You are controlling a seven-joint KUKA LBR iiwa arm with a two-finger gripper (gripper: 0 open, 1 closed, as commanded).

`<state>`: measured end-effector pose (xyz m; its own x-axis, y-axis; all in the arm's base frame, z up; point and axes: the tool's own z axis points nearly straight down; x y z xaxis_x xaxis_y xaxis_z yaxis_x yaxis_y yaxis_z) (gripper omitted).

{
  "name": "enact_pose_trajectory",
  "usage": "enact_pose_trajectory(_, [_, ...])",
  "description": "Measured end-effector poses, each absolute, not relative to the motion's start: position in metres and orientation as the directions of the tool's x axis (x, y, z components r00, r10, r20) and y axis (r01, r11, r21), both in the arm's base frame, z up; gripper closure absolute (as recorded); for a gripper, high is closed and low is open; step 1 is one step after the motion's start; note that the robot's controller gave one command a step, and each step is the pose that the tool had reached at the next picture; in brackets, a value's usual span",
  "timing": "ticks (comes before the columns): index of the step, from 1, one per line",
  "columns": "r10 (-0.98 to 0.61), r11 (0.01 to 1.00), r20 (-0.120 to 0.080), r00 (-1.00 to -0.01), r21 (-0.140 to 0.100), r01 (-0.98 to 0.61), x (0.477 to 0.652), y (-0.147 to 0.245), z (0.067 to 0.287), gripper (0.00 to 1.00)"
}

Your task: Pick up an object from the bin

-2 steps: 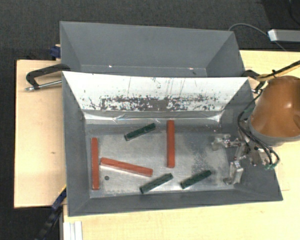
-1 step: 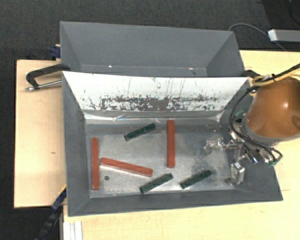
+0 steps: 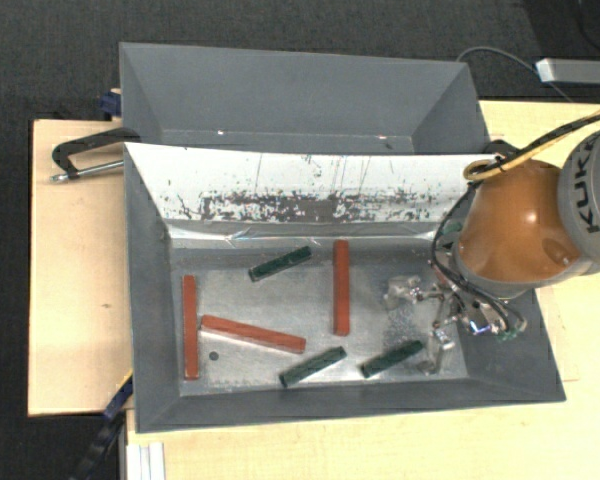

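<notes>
I count six things in the bin (image 3: 150, 298): three red sticks (image 3: 190, 326) (image 3: 252, 334) (image 3: 341, 288) from nine o'clock to centre, three dark green sticks (image 3: 280, 263) (image 3: 313, 365) (image 3: 391, 359) mostly toward six o'clock.

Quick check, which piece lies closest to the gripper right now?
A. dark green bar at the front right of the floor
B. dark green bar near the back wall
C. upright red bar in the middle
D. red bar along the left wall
A: the dark green bar lies by the front wall, right next to the gripper at the right end of the bin.
</notes>
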<state>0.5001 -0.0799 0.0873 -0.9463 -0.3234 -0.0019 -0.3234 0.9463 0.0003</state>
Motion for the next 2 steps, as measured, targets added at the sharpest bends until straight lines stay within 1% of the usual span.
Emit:
enact_pose_trajectory(1, [-0.820,0.573,-0.005,-0.573,-0.004,-0.820,0.5134,-0.0355,0.0714,1.00])
enact_pose_trajectory(2, [-0.819,0.573,-0.005,-0.573,-0.004,-0.819,0.5139,-0.0348,0.0714,1.00])
